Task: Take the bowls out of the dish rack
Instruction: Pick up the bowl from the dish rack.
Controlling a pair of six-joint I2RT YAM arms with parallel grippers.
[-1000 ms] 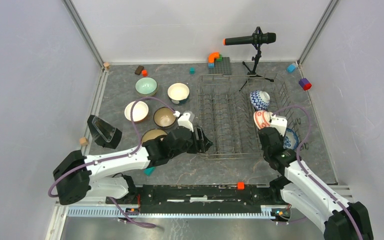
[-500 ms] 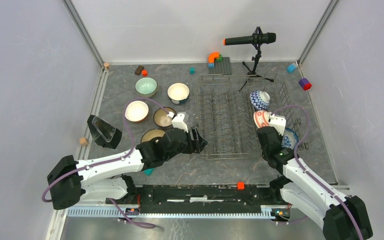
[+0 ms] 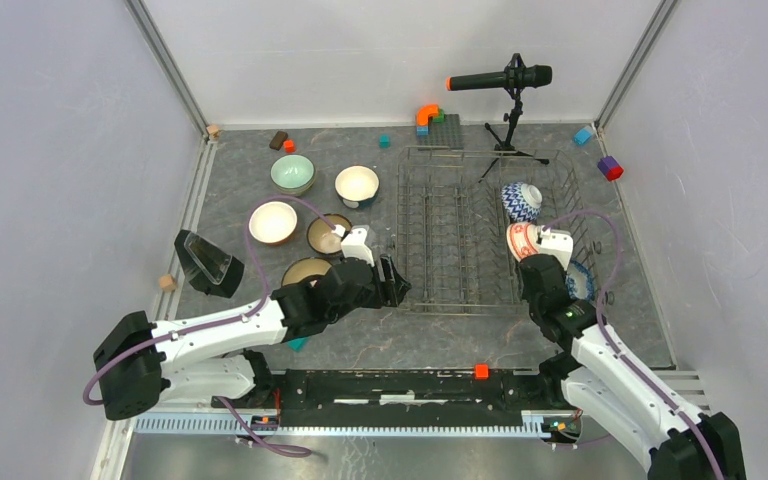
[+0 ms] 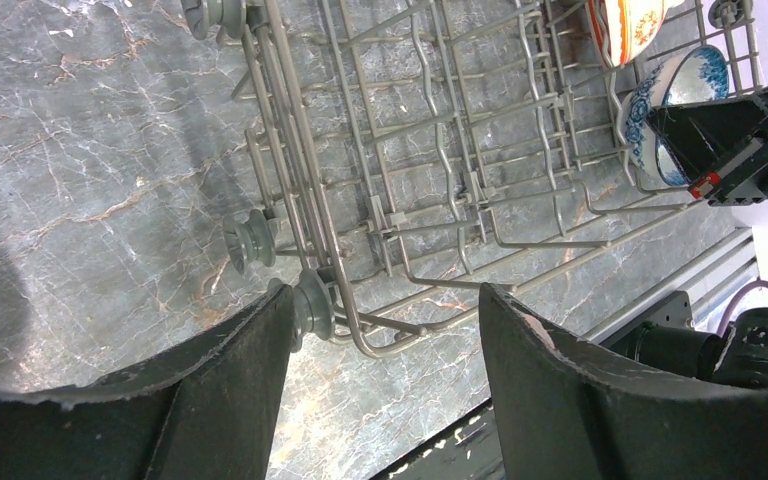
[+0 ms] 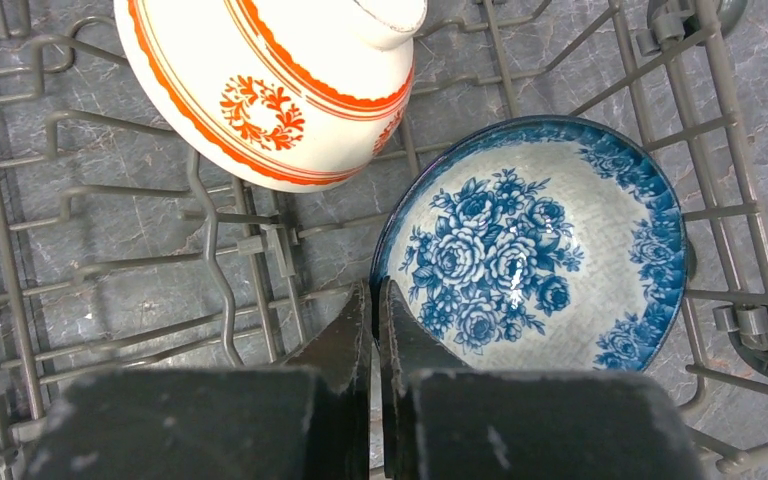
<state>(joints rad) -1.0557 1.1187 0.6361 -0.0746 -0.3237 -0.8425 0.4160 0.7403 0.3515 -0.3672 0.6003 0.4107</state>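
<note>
Bowl unloading: right gripper (image 5: 375, 300) is pinching blue floral bowl (image 5: 530, 250) by its rim.
Left gripper (image 4: 385, 295) is hovering agape, empty, at seven o'clock corner of dish rack (image 3: 460, 230).

- Text, labels, brand marks, numbers, signs: none was legible in any of the three views.
- Printed surfaces: decorative patterns only, without lettering.

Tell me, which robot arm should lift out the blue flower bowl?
Right. The right tool is pinched shut on the rim of the blue flower bowl in the dish rack. The left tool hangs open at the rack's near left corner, with no bowl between its fingers.
</note>
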